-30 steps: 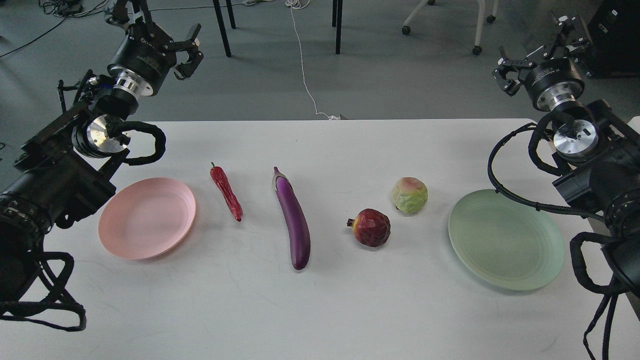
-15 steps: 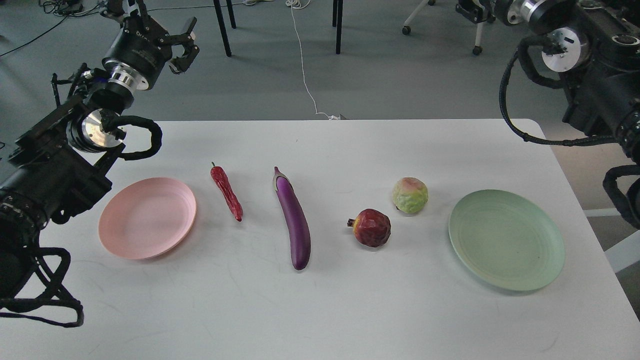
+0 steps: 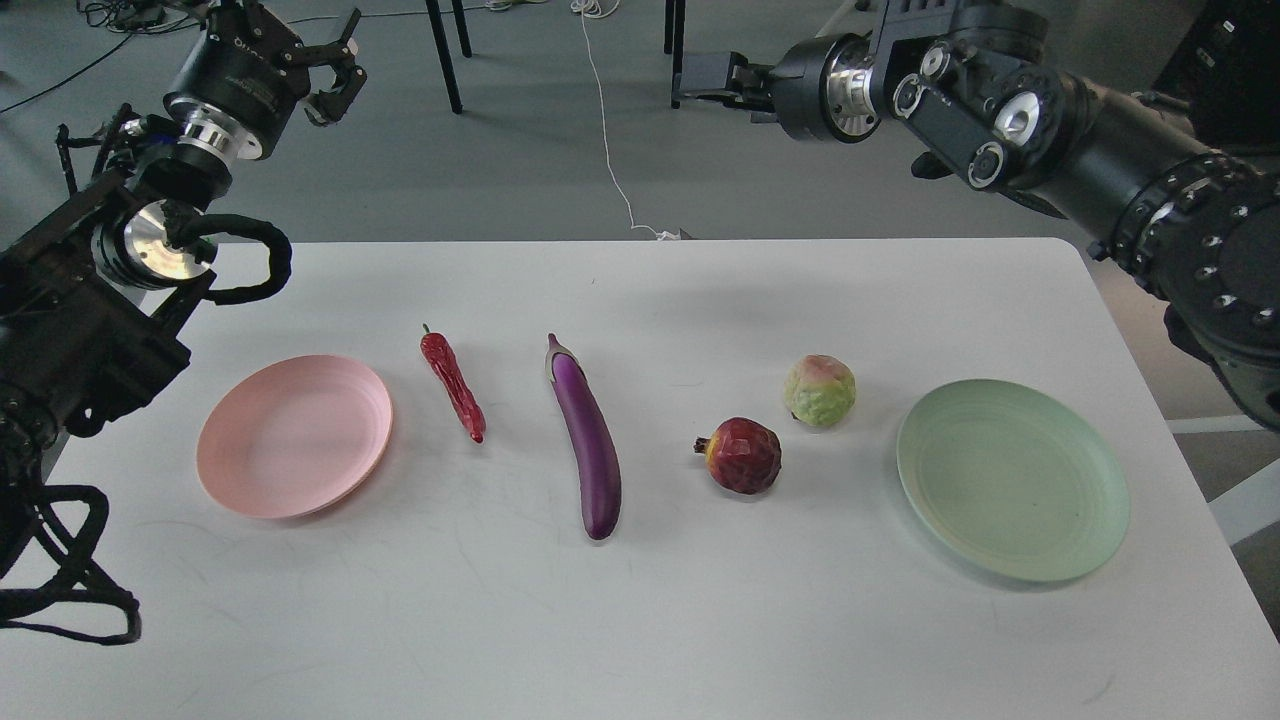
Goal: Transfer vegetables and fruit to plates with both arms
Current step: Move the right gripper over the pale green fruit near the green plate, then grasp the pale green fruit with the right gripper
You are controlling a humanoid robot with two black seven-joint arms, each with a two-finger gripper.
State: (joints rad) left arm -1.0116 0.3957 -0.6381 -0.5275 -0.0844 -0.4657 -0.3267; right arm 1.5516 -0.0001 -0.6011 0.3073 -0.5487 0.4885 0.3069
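Meanwhile, on the white counter [image 3: 640,620], a red chili pepper [image 3: 453,385], purple eggplant [image 3: 586,440], pomegranate [image 3: 742,455] and pale-green fruit [image 3: 820,390] lie in a row between an empty pink plate [image 3: 294,436] and an empty green plate [image 3: 1012,479]. Raised beyond the counter's far edge, the left gripper [image 3: 335,70] is spread and holds nothing; whether the right gripper [image 3: 715,78], seen dark and side-on, is released or clenched cannot be told.

No text, label, brand or number is legible on anything in view.
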